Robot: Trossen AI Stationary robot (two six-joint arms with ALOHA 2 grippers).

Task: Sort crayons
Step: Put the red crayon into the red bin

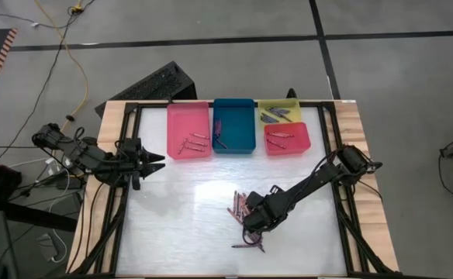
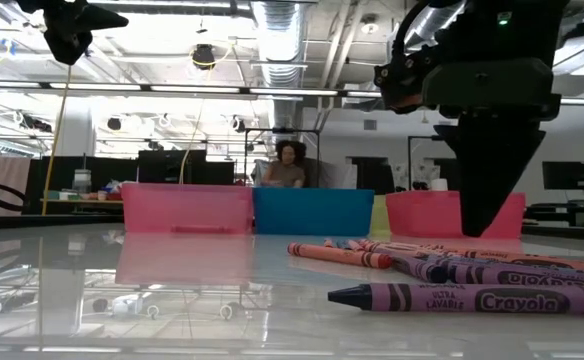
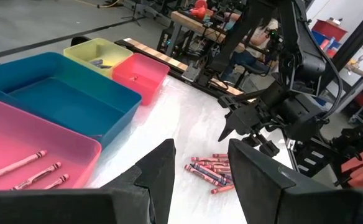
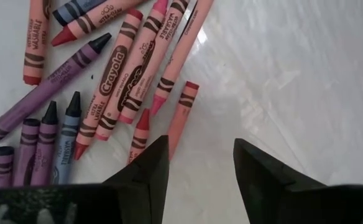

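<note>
Purple crayon (image 2: pixel 472 298) lies nearest the low camera, paper-wrapped with a dark tip, flat on the glossy white table (image 1: pixel 188 225). The crayons (image 1: pixel 246 208) form a loose pile in the lower middle of the high view: thin round sticks, red, pink, purple, blue. Right gripper (image 1: pixel 251 225) hangs just over the pile's right edge, fingers (image 4: pixel 145 169) parted, nothing between them, tips beside a short pink stick. Bare table on the pile's left and right, wide room there. Left gripper (image 1: pixel 158 162) waits at the left table edge, fingers apart, empty. Along the upper edge sit smooth plastic trays, touching in a row: pink tray (image 1: pixel 188 116), teal tray (image 1: pixel 234 144), yellow tray (image 1: pixel 277 105), with the red tray (image 1: pixel 288 146) in front of the yellow one, each holding a few crayons. Black frame rails (image 1: pixel 331 147) border the table's sides.
</note>
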